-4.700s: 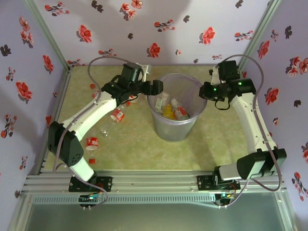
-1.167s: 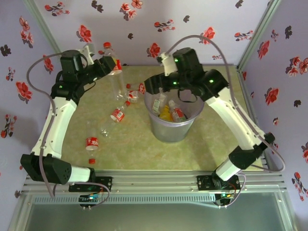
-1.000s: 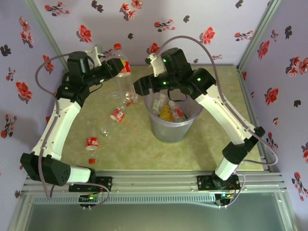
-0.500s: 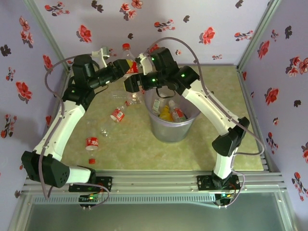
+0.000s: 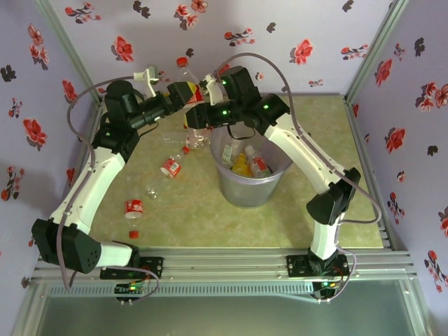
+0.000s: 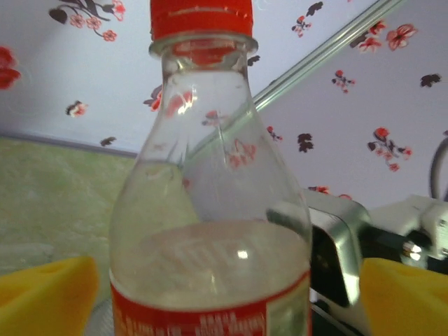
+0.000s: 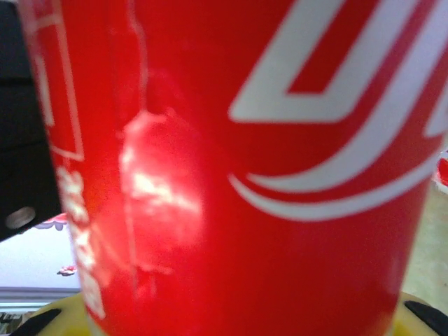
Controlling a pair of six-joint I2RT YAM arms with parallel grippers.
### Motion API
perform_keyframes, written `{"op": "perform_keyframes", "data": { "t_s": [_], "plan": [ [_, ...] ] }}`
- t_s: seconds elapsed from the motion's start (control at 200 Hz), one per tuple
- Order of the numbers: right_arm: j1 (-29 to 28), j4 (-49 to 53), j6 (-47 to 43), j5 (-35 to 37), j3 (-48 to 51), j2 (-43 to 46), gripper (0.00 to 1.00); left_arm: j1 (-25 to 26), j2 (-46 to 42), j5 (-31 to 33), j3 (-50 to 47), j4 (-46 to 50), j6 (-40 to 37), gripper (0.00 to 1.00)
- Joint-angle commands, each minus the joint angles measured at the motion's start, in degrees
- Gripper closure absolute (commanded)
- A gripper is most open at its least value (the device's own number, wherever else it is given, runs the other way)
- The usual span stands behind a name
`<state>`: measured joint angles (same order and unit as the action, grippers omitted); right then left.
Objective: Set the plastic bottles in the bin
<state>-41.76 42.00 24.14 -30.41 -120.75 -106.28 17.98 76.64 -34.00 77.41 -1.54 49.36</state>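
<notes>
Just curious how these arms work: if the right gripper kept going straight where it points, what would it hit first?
The red-labelled bottle that the left gripper holds up. Its label sits right in front of the right gripper, very close, perhaps touching.

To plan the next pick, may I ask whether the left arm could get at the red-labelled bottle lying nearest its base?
Probably not yet: the left gripper is shut on a raised bottle. The lying bottle itself sits uncovered on the table.
</notes>
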Motion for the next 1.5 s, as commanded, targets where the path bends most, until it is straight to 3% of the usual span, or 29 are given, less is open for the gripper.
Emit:
{"op": "perform_keyframes", "data": {
  "t_s": [0.0,0.305,0.455,0.57,0.825,1.105,1.245,1.355,1.495],
  "plan": [
    [2.6,-0.3,-2.0,0.9,-1.6,4.1,0.63,-1.6,-2.7,-2.6,-1.5,-6.0,-0.2,0.0],
    [10.6,4.9,-6.6,5.7,12.1,19.1,0.68,-8.9,-2.1,-1.9,-0.6,4.6,-7.3,0.03],
    [10.6,8.1,-8.0,7.5,20.1,24.3,0.7,-9.2,2.9,4.7,2.1,12.0,-14.8,0.1],
    [10.6,8.7,-7.8,7.5,25.3,25.9,0.7,-9.0,10.2,11.1,7.6,18.1,-22.7,0.15],
    [10.5,11.8,-16.5,14.1,30.9,26.0,0.7,-5.2,28.1,15.9,21.6,26.0,-36.1,0.15],
    [10.4,15.9,-22.0,9.8,33.4,23.6,0.67,-0.5,44.9,18.8,38.1,35.1,-46.2,0.12],
    [10.4,17.6,-26.1,8.6,34.6,24.2,0.61,1.1,49.7,18.9,42.8,36.5,-49.9,0.08],
    [10.4,19.7,-27.4,8.0,34.1,23.8,0.48,2.0,51.5,18.6,43.6,36.3,-52.2,0.01],
    [10.5,24.0,-28.9,10.2,30.7,23.2,0.3,2.8,53.3,18.4,44.1,37.8,-54.7,0.0]
  ]
}}
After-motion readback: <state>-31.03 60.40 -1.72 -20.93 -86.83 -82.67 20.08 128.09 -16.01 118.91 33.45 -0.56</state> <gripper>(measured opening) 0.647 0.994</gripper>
